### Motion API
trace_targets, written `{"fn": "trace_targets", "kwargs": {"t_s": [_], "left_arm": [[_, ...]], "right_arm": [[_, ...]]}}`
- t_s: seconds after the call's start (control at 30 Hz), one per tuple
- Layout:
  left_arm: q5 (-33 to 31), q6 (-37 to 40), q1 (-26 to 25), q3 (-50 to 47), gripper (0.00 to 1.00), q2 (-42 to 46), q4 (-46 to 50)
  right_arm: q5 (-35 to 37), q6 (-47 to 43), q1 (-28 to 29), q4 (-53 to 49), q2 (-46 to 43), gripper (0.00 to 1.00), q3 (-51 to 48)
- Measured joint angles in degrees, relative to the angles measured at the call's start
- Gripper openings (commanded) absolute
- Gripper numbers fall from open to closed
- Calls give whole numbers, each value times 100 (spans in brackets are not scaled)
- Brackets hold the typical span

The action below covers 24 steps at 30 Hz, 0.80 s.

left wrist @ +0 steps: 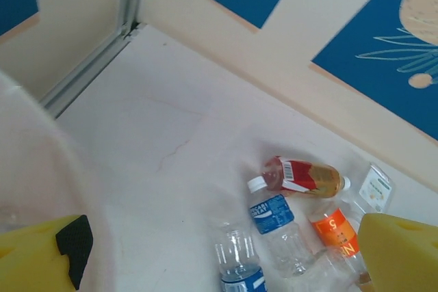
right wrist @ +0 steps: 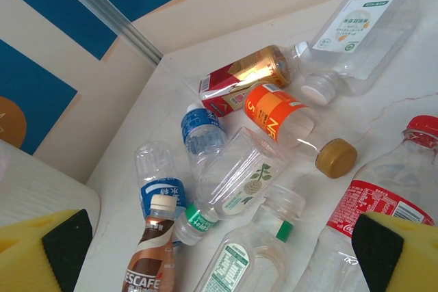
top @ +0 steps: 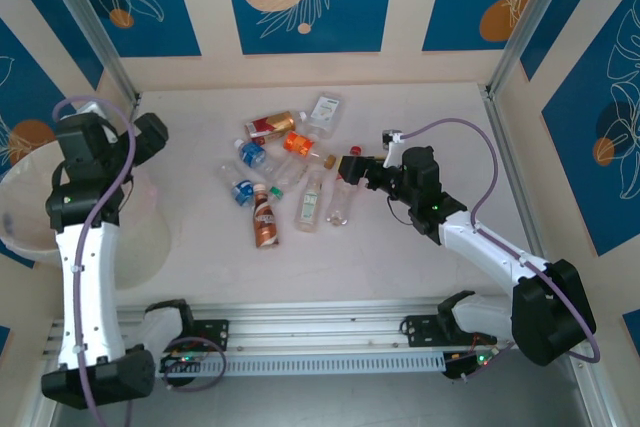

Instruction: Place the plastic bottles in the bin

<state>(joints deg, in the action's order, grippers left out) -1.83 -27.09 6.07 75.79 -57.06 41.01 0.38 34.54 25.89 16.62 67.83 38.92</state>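
Plastic bottles (top: 297,143) are lying in a loose heap mid-desk (top: 430,117), a bit toward the far side. The bin (top: 18,209) sits at the left edge. Left gripper (left wrist: 220,254) hangs above the bin's rim, jaws spread wide, empty. Right gripper (top: 352,167) is at the heap's right edge next to a red-capped bottle (right wrist: 383,203), jaws also wide, nothing held.

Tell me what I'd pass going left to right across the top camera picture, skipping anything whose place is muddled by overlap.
bin → brown bottle → orange bottle → right gripper
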Motion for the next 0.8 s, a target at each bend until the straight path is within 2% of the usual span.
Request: {"fn": "trace_targets", "kwargs": {"t_s": [0.27,0.47,0.57,0.67,0.8], "left_arm": [[-1530,127,-2433,52,100,-382,-205],[-2356,199,-3755,28,100,-1156,-365],[-2415,105,-4009,-107,100,-1508,-505],[-2332,-129,-4050,-402,100,-1790,-649],[-1989,-614,-4076,-1318,99,-1869,-1163]], "right_arm": [[181,44,-4,-129,-7,100,-2],[398,55,-31,-256,-175,100,-59],[470,68,-68,-284,-260,100,-122],[511,68,-92,-358,-280,100,-136],[562,68,-103,-479,-280,100,-136]]}}
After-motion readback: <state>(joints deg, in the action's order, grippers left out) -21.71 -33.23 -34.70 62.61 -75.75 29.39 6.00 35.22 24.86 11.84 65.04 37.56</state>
